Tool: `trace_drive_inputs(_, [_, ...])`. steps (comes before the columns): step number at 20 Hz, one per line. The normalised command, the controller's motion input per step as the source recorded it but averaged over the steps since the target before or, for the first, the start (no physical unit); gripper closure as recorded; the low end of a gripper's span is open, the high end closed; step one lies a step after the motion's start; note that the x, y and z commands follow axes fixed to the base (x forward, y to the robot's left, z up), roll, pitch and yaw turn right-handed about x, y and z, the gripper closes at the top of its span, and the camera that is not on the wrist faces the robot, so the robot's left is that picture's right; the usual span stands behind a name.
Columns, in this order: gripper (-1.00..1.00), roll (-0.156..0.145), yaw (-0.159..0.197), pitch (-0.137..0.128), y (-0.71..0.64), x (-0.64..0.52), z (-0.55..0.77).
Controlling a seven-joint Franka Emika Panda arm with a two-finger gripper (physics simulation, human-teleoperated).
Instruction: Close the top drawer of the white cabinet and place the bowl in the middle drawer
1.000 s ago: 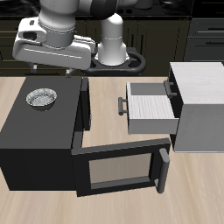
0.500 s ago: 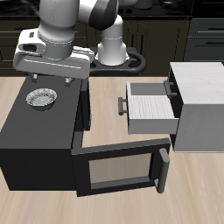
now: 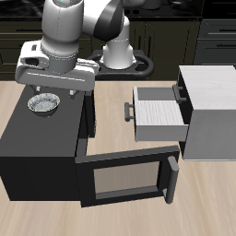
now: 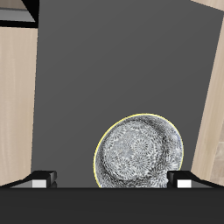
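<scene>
Gripper [image 3: 51, 91] spread open, holding nothing, hovers above the bowl [image 3: 43, 103] on the black box [image 3: 37, 138]; bowl sits just off-centre between its fingers [image 4: 41, 178].

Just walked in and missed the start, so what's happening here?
A Franka arm is holding its tool above the bowl, which sits on top of the black box whose windowed door hangs open. The tool has not gripped the bowl; its fingertips show at either side of it in the wrist view. On the white cabinet one drawer is pulled out and holds nothing. Nothing has been placed yet.
</scene>
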Motion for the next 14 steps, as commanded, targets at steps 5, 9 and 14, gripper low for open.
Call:
trace_drive_inputs(5, [-1.00,0.013,-0.017,0.016,-0.01,-0.08,-0.18])
trace_drive_inputs(9, [-1.00,-0.012,-0.015,0.027,-0.07,0.00,-0.20])
trace_drive_inputs(14, [-1.00,-0.011,-0.020,0.038,-0.09,0.00,-0.24])
